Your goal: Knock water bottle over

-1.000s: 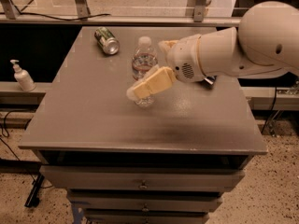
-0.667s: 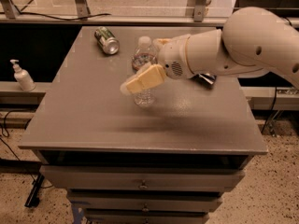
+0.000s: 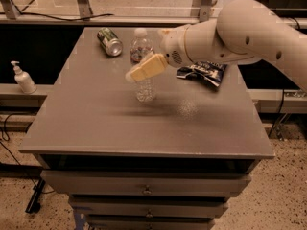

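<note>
The water bottle point(image 3: 138, 46), clear ribbed plastic with a white cap, stands on the grey table point(image 3: 96, 123) near its middle back and leans slightly. My gripper point(image 3: 144, 71), tan-tipped on a large white arm that comes in from the right, is right in front of the bottle's middle and covers part of it. The bottle's base point(image 3: 145, 94) shows below the gripper. I cannot tell whether the gripper touches the bottle.
A green soda can point(image 3: 110, 41) lies on its side at the back left of the table. A dark snack bag point(image 3: 201, 74) lies to the right under the arm. A small white pump bottle point(image 3: 22, 78) stands on a ledge at the far left. Drawers sit below the table front.
My gripper has moved left and farther back, from beside the bottle's lower part to in front of its middle. The bottle's top has shifted slightly left and back.
</note>
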Available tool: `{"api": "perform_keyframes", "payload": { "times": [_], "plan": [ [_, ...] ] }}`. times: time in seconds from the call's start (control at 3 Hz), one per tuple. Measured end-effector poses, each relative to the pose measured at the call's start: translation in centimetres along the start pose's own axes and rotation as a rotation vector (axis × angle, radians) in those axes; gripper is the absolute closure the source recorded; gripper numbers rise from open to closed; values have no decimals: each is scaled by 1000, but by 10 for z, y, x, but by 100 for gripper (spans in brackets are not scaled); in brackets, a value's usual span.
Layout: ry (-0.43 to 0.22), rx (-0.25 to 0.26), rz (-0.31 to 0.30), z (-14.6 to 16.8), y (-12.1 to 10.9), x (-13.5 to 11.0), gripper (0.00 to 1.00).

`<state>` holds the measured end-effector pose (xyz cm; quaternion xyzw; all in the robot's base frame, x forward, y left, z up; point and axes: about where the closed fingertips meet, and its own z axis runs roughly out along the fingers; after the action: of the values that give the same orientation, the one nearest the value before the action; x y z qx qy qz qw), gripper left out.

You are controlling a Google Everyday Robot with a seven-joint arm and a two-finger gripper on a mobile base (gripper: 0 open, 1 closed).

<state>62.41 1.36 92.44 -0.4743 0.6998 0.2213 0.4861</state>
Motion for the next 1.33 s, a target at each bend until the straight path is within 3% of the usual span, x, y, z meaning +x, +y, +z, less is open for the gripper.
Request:
{"api": "perform_keyframes", "payload": {
  "times": [0.67, 1.33],
  "plan": [
    [1, 43, -39, 2, -47, -16, 0],
    [8, 70, -48, -8, -64, -16, 0]
  ]
}}
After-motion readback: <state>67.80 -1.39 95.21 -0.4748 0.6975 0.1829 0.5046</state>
